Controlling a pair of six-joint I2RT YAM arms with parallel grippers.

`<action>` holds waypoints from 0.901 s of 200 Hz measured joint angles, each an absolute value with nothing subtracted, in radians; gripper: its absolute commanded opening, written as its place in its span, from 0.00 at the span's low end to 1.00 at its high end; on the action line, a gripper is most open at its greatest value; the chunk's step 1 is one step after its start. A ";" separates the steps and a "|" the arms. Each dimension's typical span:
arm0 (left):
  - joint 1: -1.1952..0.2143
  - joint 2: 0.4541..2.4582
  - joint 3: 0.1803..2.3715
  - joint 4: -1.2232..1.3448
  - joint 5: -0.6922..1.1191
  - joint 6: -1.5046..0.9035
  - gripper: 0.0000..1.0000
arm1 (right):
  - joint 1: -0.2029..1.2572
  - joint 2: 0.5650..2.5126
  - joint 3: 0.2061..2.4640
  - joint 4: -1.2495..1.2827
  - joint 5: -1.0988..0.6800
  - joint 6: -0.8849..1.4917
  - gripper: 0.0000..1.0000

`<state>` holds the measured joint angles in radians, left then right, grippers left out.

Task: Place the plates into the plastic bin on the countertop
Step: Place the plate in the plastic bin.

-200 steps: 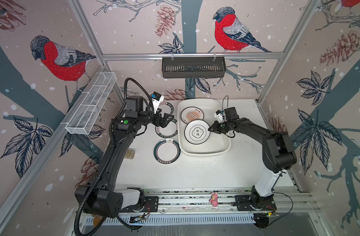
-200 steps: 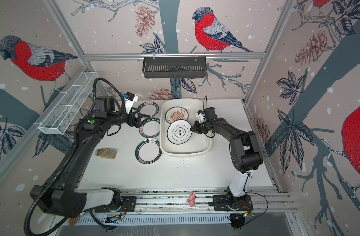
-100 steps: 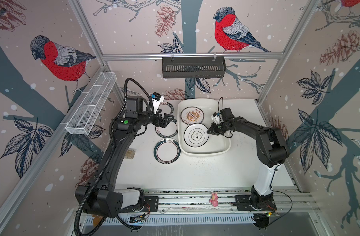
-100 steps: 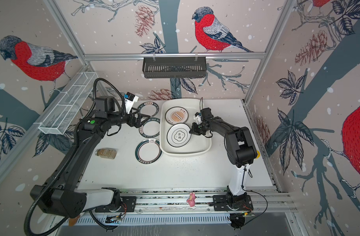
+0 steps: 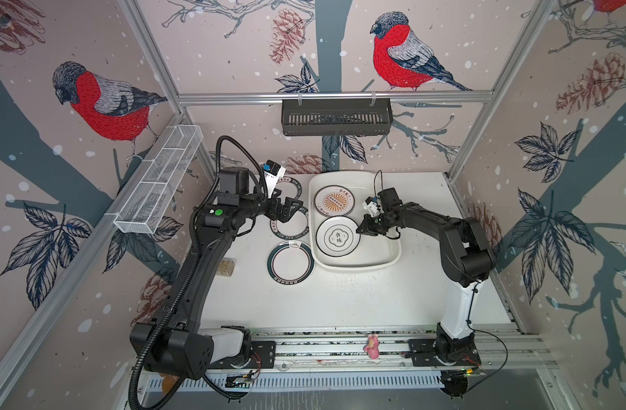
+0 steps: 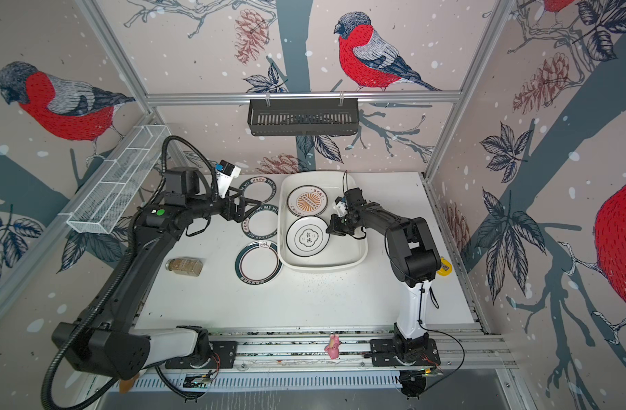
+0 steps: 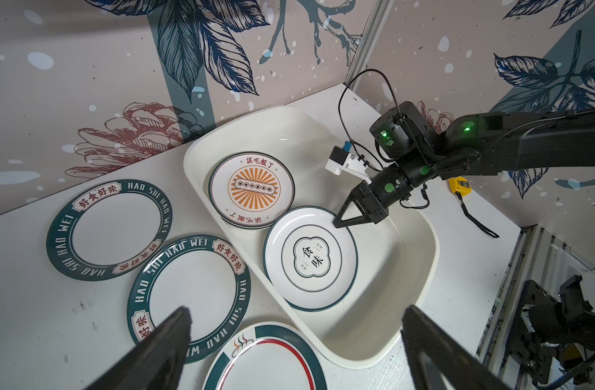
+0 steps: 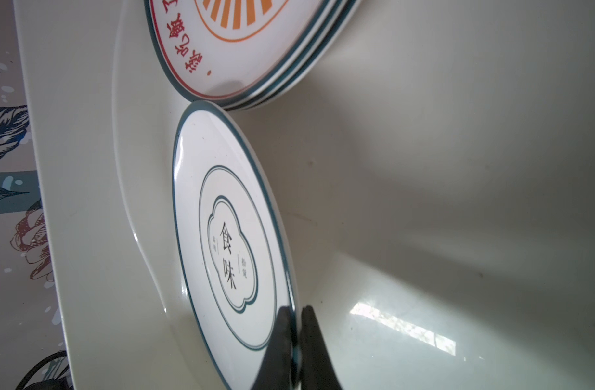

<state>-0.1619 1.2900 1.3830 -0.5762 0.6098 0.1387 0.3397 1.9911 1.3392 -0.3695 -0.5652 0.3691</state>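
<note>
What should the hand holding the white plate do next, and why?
Probably the right hand should open and let go. It is shut on the rim of the white plate with black characters, and that plate already lies inside the plastic bin, next to the stacked sunburst plates. Whether it rests fully flat is hard to tell.

Sunburst plates cut off at pic edge, R wrist view.

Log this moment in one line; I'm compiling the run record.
right end effector: shut on white plate rim, inside plastic bin | left end effector: open, above green-rimmed plates | countertop: three green-rimmed plates
</note>
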 measured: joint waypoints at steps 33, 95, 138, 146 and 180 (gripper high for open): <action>-0.162 1.291 1.382 -0.569 0.618 0.138 0.96 | 0.351 1.999 1.348 -0.391 -0.537 0.363 0.08; -0.162 1.295 1.383 -0.565 0.628 0.138 0.96 | 0.361 1.982 1.337 -0.435 -0.493 0.360 0.12; -0.162 1.292 1.382 -0.565 0.628 0.138 0.96 | 0.368 1.970 1.338 -0.478 -0.454 0.342 0.15; -0.162 1.290 1.382 -0.564 0.628 0.138 0.96 | 0.371 1.970 1.336 -0.484 -0.448 0.342 0.16; -0.162 1.283 1.380 -0.564 0.634 0.138 0.96 | 0.381 1.971 1.328 -0.493 -0.436 0.340 0.18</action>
